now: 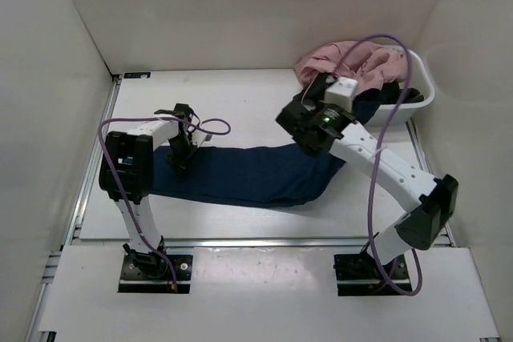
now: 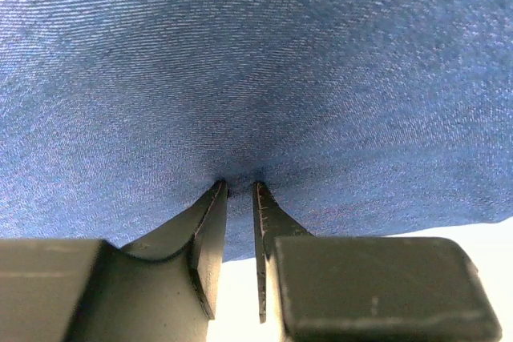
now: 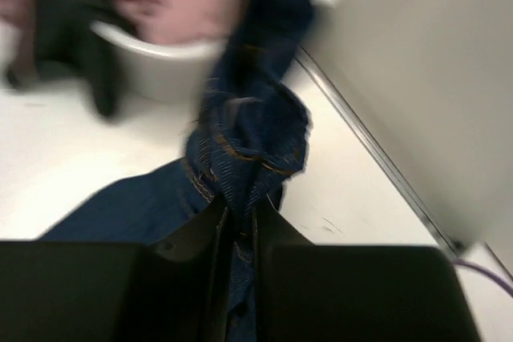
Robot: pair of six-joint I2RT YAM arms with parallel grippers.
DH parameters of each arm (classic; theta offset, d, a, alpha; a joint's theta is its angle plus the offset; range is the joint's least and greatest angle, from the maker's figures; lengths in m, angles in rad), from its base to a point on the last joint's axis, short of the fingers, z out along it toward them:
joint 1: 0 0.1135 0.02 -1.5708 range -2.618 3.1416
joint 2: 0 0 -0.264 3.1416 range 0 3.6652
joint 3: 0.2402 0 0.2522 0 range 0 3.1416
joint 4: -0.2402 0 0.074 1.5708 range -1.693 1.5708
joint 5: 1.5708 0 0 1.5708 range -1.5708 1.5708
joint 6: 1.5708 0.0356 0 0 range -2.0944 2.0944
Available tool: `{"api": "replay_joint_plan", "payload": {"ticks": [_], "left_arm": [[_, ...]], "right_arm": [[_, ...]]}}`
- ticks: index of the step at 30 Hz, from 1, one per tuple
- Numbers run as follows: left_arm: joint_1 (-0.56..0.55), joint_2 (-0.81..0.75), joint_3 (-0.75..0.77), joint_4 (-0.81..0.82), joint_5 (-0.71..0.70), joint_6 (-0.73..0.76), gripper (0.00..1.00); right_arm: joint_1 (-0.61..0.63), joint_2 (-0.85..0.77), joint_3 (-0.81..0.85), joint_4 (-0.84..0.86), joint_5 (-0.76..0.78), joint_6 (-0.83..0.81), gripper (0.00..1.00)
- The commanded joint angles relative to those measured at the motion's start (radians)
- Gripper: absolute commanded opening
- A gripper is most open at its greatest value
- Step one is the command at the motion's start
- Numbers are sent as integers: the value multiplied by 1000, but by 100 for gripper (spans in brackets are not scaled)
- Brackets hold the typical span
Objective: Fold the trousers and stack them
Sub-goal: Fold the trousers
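Note:
The dark navy denim trousers (image 1: 248,175) lie stretched left to right across the white table. My left gripper (image 1: 180,154) is at their left end. In the left wrist view its jaws (image 2: 239,188) are nearly together, with the tips pinching the denim (image 2: 256,78). My right gripper (image 1: 309,138) is shut on the right end. In the right wrist view a bunched, orange-stitched fold (image 3: 248,142) is clamped between its fingers (image 3: 240,210) and held above the table. The waistband patch and back pocket are hidden.
A white basket (image 1: 418,103) stands at the back right, just behind my right gripper. It holds a pink garment (image 1: 345,58) and a black garment (image 1: 390,88). The right wrist view shows the basket (image 3: 160,58) too. Walls enclose the table on the left, back and right.

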Motion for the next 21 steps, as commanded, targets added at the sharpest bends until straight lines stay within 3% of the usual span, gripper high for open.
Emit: {"api": "replay_joint_plan", "payload": {"ticks": [1,3,7,11,16,21], "left_arm": [[-7,53,-9,97,120,-41,31],[-7,62,1,88,129,-51,30],[-7,84,21,88,97,-71,30],[19,105,31,79,103,-80,30],[62,156,41,79,115,-91,27],[62,174,41,79,124,-91,27]], "right_arm": [[126,116,192,16,123,-164,0],[196,242,322,-159,123,39,0],[281,377,339,-150,19,190,0],[354,518,411,-116,-20,230,0],[431,572,387,120,-90,118,0],[454,639,419,143,-159,172,0]]}}
